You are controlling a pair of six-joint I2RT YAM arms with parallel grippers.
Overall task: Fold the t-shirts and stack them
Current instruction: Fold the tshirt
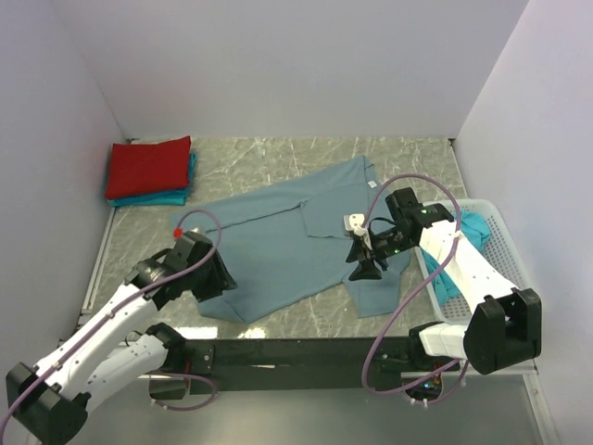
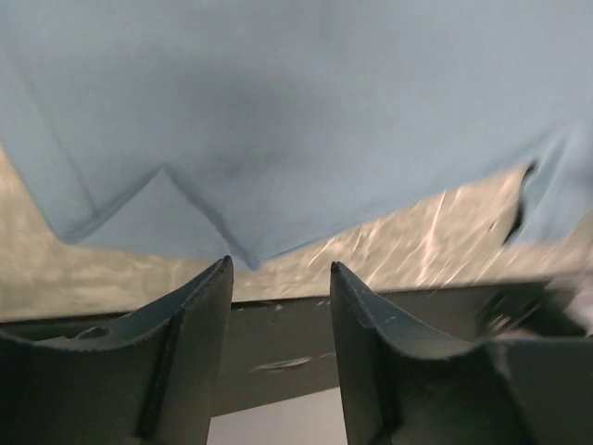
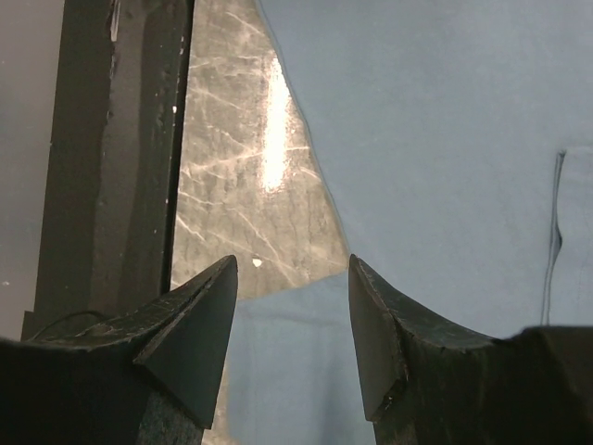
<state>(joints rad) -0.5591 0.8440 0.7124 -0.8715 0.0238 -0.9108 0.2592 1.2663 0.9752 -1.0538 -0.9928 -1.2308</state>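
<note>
1. From above, the blue shirt (image 1: 278, 246) lies spread across the middle of the counter (image 1: 278, 158), its neck toward the far right.
2. Only that overhead view shows the folded pile in the far left corner: a red shirt (image 1: 148, 167) lying on a teal shirt (image 1: 174, 197).
3. It alone also shows the white basket (image 1: 508, 243) at the right edge, with a second teal shirt (image 1: 474, 225) bunched inside.
4. My left jaws sit at the blue shirt's near left corner. The left wrist view shows what the overhead cannot: they are parted, nothing between them, and a pointed corner of the hem lies just beyond the tips.
5. My right jaws hang over the blue shirt's right side. The right wrist view shows them released and empty, with blue cloth under the gap and a wedge of bare counter to one side.
6. That same view picks out a stitched seam (image 3: 554, 222) in the cloth and the black rail (image 3: 111, 139) at the counter's edge.
</note>
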